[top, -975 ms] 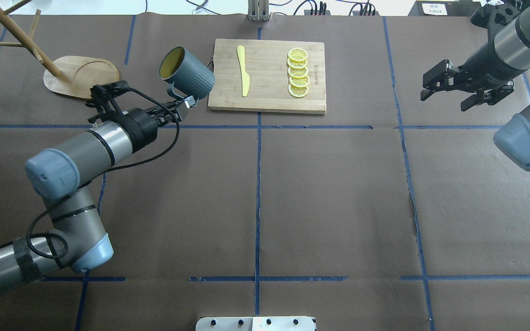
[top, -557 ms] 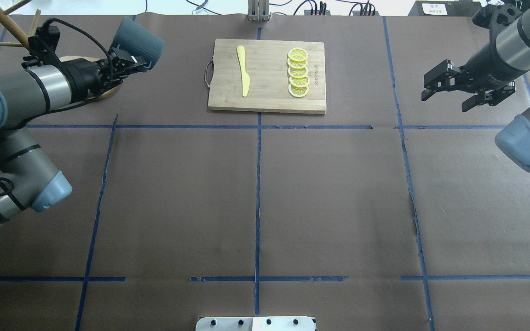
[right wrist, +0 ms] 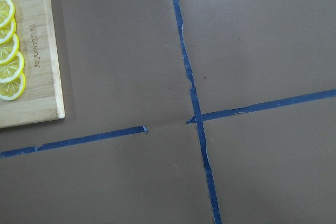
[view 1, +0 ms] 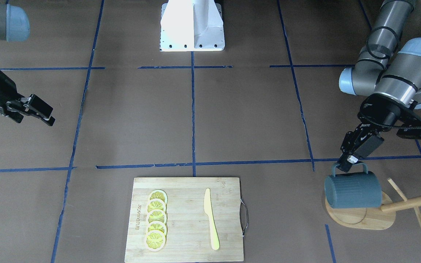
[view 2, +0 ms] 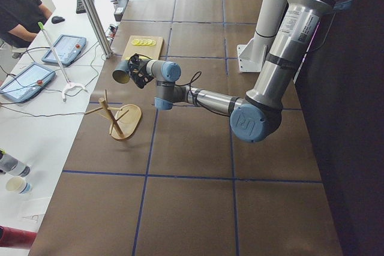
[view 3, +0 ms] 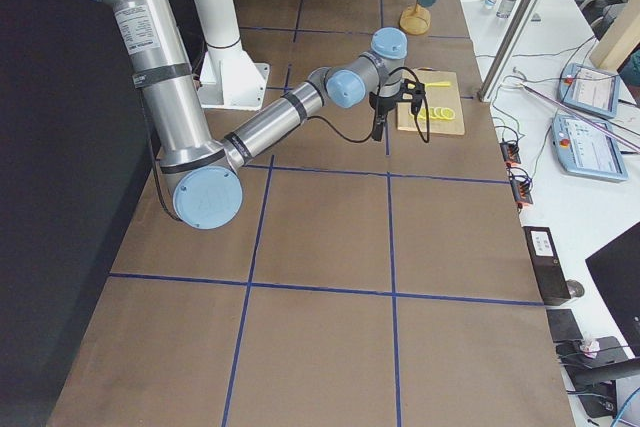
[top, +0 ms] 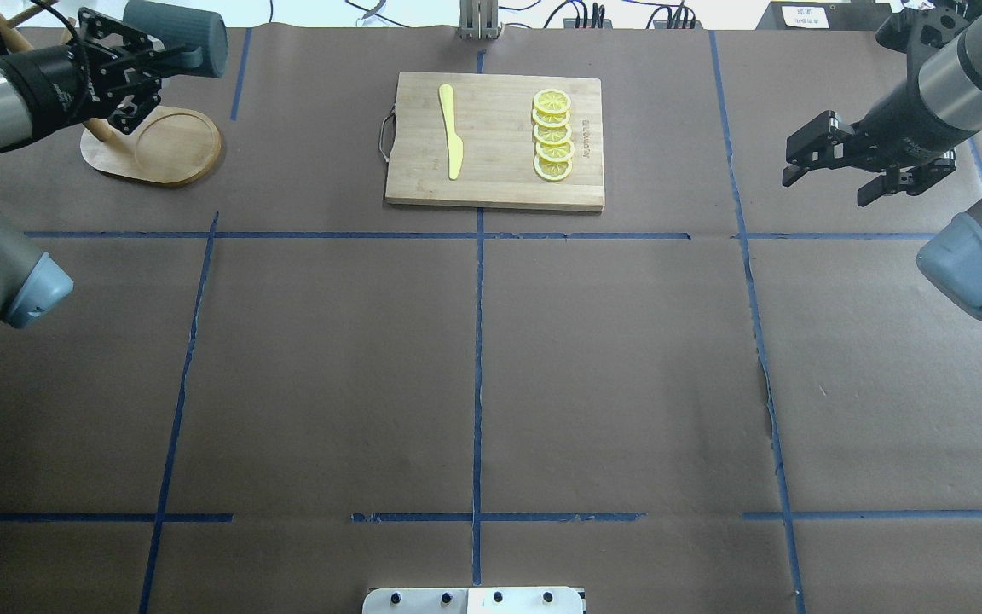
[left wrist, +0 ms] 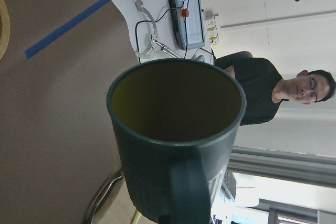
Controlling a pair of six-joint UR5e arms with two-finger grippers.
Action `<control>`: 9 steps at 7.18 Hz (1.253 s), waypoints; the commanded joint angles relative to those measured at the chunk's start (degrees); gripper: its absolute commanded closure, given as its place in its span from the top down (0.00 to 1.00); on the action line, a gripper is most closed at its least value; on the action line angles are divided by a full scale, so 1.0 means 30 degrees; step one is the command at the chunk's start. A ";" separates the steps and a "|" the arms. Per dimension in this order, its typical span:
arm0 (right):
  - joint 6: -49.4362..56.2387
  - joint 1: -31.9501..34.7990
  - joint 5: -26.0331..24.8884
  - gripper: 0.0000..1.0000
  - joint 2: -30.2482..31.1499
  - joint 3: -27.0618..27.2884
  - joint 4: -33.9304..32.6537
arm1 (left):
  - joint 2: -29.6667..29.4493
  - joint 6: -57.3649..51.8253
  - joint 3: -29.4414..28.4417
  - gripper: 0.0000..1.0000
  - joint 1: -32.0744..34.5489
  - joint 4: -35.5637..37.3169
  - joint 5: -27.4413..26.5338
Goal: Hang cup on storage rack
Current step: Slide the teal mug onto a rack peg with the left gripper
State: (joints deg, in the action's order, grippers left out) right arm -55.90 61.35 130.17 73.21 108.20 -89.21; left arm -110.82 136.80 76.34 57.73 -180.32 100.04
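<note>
My left end effector (view 1: 346, 163) clamps the ribbed mug (view 1: 353, 190) by its handle, sideways in the air above the bamboo mug tree (view 1: 364, 219). Transport is still under way; hooking it onto a peg is left. The right end effector (top: 828, 175) hangs released.

Saw the knife (top: 450, 132) on the left half of the cutting board (top: 495, 183), the lemon slices (top: 552, 135) in a row on its right half. Found the storage rack (top: 154, 145) well to the board's left, the cup (top: 188, 38) aloft over that rack's base in the left gripper (view 1: 346, 164). Found the right gripper (top: 825, 188) well to the board's right.
</note>
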 commanded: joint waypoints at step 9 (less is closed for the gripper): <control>-0.0028 -0.0119 -0.0470 0.99 0.0000 0.0114 0.0031 | -0.0473 0.8538 -0.3908 0.02 0.1147 -0.4928 -0.3757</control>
State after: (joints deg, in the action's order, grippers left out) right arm -55.98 61.04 128.83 73.29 108.48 -89.12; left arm -112.39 161.23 65.78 60.98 -194.47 88.75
